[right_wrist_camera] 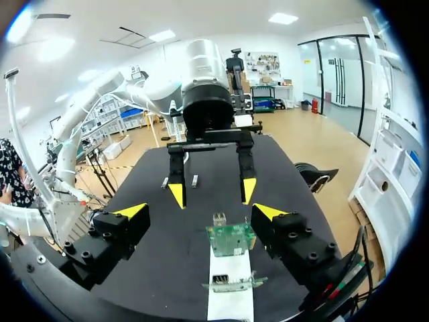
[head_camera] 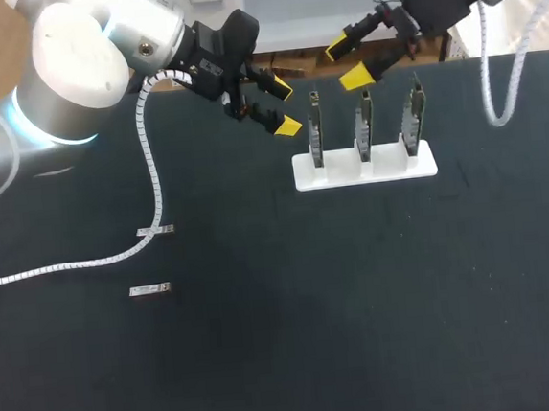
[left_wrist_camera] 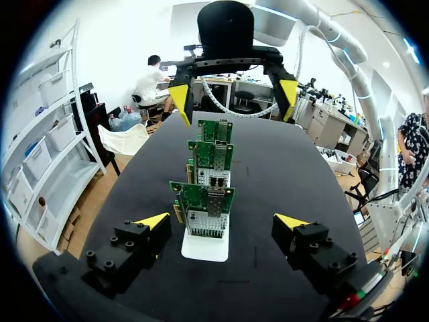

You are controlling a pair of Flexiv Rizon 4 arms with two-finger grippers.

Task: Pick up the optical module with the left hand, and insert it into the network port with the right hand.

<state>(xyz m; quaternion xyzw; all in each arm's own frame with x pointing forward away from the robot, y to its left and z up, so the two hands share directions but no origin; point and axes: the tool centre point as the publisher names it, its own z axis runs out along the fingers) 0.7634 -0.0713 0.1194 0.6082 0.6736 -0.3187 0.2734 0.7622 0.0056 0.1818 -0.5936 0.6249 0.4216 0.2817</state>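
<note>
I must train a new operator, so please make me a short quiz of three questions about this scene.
1. True or false: the left gripper is shut on a part.
2. How many network cards stand in the white holder?
3. Where do the two optical modules lie? A) on the table, apart from the holder; B) in the holder; C) on top of the cards.
Key: 1 false, it is open and empty; 2 three; 3 A.
</note>
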